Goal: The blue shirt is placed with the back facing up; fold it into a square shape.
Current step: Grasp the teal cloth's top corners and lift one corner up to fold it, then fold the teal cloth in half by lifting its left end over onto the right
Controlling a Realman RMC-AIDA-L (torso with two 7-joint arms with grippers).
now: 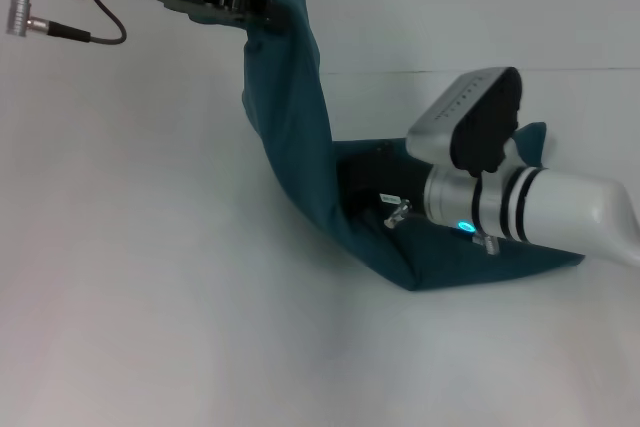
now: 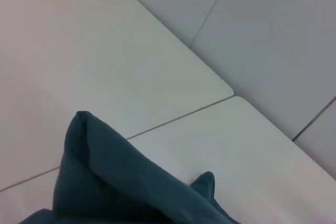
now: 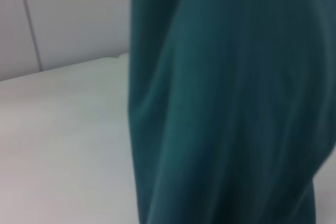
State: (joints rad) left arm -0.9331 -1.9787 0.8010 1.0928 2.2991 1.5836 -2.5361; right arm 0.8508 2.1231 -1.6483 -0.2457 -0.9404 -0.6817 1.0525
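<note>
The blue shirt (image 1: pixel 295 137) is a dark teal cloth, drawn up at one end and lying on the white table (image 1: pixel 150 277) at the other. My left gripper (image 1: pixel 252 5) is high at the back left, shut on the shirt's raised edge, and the cloth hangs from it in a long drape. My right gripper (image 1: pixel 362 187) reaches in from the right, low over the table, into the dark fold at the foot of the drape. Bunched teal cloth (image 2: pixel 115 182) shows in the left wrist view. The hanging shirt (image 3: pixel 226 103) fills most of the right wrist view.
The lying part of the shirt ends at a corner (image 1: pixel 415 285) toward the table's right side. A seam line (image 1: pixel 400 71) runs across the table's back. A black cable (image 1: pixel 100 32) loops from the left arm. Bare table lies to the left and in front.
</note>
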